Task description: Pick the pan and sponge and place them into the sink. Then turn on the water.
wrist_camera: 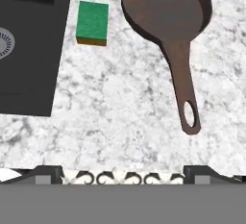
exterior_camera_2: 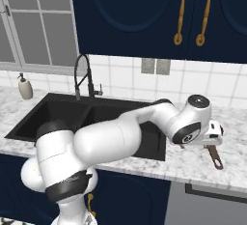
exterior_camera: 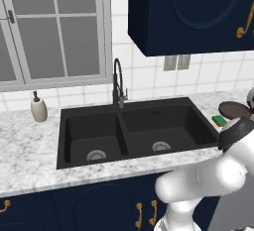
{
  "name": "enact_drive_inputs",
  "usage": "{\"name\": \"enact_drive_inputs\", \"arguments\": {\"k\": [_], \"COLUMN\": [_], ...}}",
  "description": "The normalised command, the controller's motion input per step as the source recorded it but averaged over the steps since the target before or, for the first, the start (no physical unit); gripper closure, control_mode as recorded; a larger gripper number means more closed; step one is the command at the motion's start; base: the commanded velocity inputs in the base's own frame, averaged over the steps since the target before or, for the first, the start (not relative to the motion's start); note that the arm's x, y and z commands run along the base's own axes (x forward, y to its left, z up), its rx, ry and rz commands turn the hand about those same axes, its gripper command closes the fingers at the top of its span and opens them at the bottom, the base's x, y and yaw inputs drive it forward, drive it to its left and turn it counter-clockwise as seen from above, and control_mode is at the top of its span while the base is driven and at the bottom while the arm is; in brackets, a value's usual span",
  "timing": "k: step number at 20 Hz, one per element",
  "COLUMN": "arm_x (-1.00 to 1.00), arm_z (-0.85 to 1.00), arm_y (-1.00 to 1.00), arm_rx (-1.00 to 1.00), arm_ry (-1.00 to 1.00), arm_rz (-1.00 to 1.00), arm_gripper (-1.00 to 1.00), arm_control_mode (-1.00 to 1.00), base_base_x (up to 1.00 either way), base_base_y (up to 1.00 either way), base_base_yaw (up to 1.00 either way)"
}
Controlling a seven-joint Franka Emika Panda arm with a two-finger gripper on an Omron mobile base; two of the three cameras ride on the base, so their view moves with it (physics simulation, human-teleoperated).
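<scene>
**A:** where's everything sitting right now?

**B:** from my end, the pan (wrist_camera: 166, 11) is on the marble counter (wrist_camera: 115, 107) to the right of the sink (exterior_camera: 134, 128), flat and upright, its long handle pointing toward the counter's front edge. The sponge (wrist_camera: 92, 23) lies just beside it, between the pan and the sink's right rim, close to both but touching neither as far as I can see

**A:** and the gripper?

**B:** the gripper (wrist_camera: 123, 175) hangs above the counter near its front edge, looking down on the pan handle. Fingers are spread wide, nothing between them. In the right base view the arm reaches over the sink's right end with the hand above the handle

**A:** sink?

**B:** both black basins have just their silver drains in them. The faucet (exterior_camera: 118, 84) stands at the back rim over the divider, and the soap dispenser (exterior_camera: 38, 108) is on the counter's back left
</scene>
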Motion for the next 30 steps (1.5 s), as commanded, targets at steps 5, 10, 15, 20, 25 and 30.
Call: {"name": "enact_drive_inputs", "arguments": {"k": [5,10,15,20,25,30], "arm_x": [0.27,0.34,0.36,0.33,0.22,0.14], "arm_z": [-0.33,-0.19,-0.07,-0.12,-0.28,-0.38], "arm_y": [-0.51,-0.45,-0.32,-0.23,-0.31,-0.31], "arm_rx": [0.00,0.00,0.02,0.02,0.03,0.09], "arm_ry": [0.04,0.03,0.08,0.12,0.09,0.14], "arm_rz": [0.06,0.03,0.00,0.00,0.00,0.00], "arm_gripper": [-1.00,-1.00,-1.00,-1.00,-1.00,-1.00], "arm_control_mode": [-1.00,-1.00,-1.00,-1.00,-1.00,-1.00], "base_base_x": [0.00,0.00,0.00,0.00,0.00,0.00], "base_base_y": [0.00,0.00,0.00,0.00,0.00,0.00], "base_base_yaw": [0.00,0.00,0.00,0.00,0.00,0.00]}}
